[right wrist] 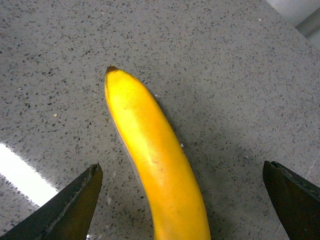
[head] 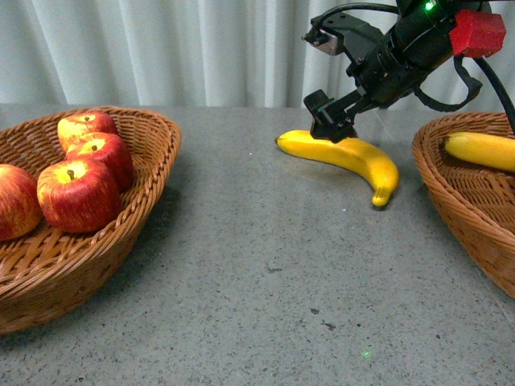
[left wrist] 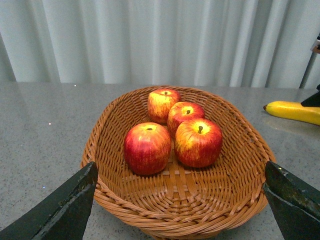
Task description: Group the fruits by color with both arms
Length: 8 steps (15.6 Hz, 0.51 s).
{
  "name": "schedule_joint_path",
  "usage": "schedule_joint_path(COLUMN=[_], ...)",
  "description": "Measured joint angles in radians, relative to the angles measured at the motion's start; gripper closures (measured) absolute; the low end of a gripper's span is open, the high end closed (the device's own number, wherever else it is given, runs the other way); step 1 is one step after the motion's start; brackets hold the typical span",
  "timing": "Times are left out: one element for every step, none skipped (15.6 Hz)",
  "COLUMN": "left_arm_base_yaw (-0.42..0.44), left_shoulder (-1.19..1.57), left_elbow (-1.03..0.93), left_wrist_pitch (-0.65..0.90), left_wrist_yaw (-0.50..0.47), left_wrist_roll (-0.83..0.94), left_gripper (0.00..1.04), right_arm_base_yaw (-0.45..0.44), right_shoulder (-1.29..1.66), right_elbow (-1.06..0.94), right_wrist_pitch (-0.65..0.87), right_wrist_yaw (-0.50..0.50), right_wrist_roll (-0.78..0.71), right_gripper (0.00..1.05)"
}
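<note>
Our right hand (head: 320, 79) hangs wide open and empty over the long curved bright-yellow banana (head: 346, 157) on the grey speckled desk (head: 265, 273), its jaws straddling the fruit, which we judge sets up a grasp. This banana lies near the right brown wicker basket (head: 459, 209), where 1 more yellow banana (head: 483, 149) already rests. Our left hand (left wrist: 180, 205), equally wide open and empty, faces the left brown wicker basket (left wrist: 125, 200) holding 4 glossy red apples (left wrist: 198, 142), so red looks sorted.

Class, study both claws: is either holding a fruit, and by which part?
Nothing is held. The right claw hangs open over the banana; the left claw, open, faces the apples.
</note>
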Motion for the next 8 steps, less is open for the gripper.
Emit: schedule_joint_path(left_arm_base_yaw=[0.0, 0.0, 0.0, 0.0, 0.0, 0.0, 0.0, 0.0], left_shoulder=[0.0, 0.0, 0.0, 0.0, 0.0, 0.0, 0.0, 0.0], left_elbow=[0.0, 0.0, 0.0, 0.0, 0.0, 0.0, 0.0, 0.0], left_wrist_pitch=[0.0, 0.0, 0.0, 0.0, 0.0, 0.0, 0.0, 0.0], left_wrist_yaw=[0.0, 0.0, 0.0, 0.0, 0.0, 0.0, 0.0, 0.0], left_wrist_roll=[0.0, 0.0, 0.0, 0.0, 0.0, 0.0, 0.0, 0.0], left_gripper=[0.07, 0.07, 0.07, 0.07, 0.07, 0.07, 0.07, 0.07], right_arm_base_yaw=[0.001, 0.003, 0.006, 0.008, 0.009, 0.013, 0.014, 0.015], right_shoulder=[0.016, 0.034, 0.05, 0.067, 0.08, 0.092, 0.098, 0.1], right_elbow=[0.018, 0.032, 0.039, 0.049, 0.059, 0.067, 0.07, 0.071], right_wrist_pitch=[-0.016, -0.034, -0.043, -0.056, -0.068, -0.068, -0.072, -0.075], right_wrist_yaw=[0.023, 0.038, 0.054, 0.055, 0.059, 0.063, 0.063, 0.063], right_wrist_roll=[-0.026, -0.047, -0.056, -0.06, -0.061, -0.061, -0.06, -0.06], right_gripper=[0.07, 0.07, 0.07, 0.07, 0.07, 0.07, 0.07, 0.07])
